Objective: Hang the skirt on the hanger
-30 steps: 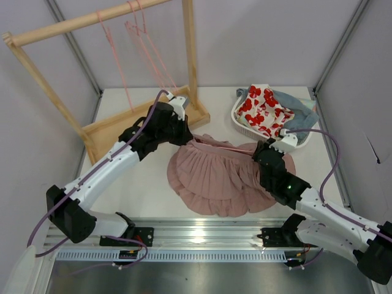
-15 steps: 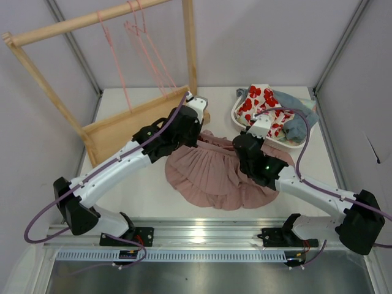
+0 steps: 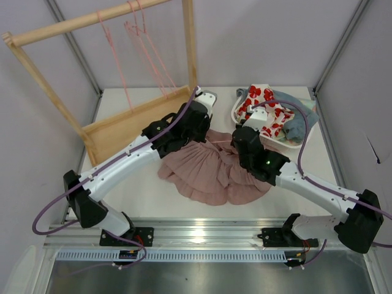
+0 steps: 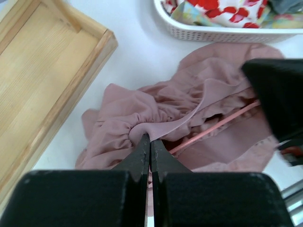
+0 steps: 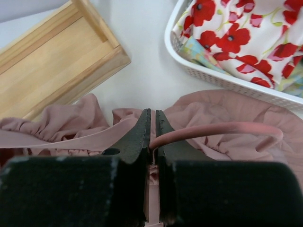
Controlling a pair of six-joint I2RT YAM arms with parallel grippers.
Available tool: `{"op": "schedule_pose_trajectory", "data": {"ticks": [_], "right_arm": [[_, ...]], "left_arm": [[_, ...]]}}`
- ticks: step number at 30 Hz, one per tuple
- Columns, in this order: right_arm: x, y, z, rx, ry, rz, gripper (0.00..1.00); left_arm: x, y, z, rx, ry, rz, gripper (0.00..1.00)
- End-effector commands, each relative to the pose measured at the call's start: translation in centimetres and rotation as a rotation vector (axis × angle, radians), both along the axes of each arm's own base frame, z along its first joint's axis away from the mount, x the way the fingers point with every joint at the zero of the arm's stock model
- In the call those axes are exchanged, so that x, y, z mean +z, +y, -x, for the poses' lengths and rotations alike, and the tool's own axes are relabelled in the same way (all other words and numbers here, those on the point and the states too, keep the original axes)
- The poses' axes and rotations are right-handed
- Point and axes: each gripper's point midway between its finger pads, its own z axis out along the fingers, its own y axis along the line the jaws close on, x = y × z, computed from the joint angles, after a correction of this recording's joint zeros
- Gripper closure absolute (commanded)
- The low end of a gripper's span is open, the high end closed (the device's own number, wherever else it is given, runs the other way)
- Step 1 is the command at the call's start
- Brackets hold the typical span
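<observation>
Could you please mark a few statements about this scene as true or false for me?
1. The left fingers are shut on the skirt's waistband. True.
2. The right fingers stand wide open. False: they are shut on the pink hanger, over the skirt.
3. Other pink hangers hang on the wooden rack's top bar. True.
4. The skirt hangs from that rack. False: it lies crumpled on the table.
5. The white basket holds a cloth with red flowers. True.
</observation>
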Motion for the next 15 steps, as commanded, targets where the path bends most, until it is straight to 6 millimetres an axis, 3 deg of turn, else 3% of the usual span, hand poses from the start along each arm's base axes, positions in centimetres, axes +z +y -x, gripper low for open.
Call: {"op": "schedule_pose_trajectory", "data": {"ticks": [1,7,8,12,15], "right_arm": [[2.9,2.6,-0.4,0.072,-0.058,-0.089,1.0],[4.4,2.2,-0.8,0.047,-0.086,-0.077,1.0],[4.4,2.1,-0.9,0.037,-0.084,-0.066,1.0],[6.1,1.6,-1.0,0.018,-0.1,-0.05,1.0],[7.5,2.2,-1.1,0.059,-0.119,-0.042,1.0]], "left_arm": [[4.1,-2.9,0.4,-0.063,-0.062,0.112,0.99],[1.7,-3.0,1.1,-0.06,-0.008,0.071,0.99],[0.4,-2.7,1.4,-0.056,0.009,0.055,0.99],[-0.5,-1.5,2.1,-0.042,0.023,0.048,0.96],[-0.6,-1.1,2.8,-0.053,0.031,0.056,0.88]]}}
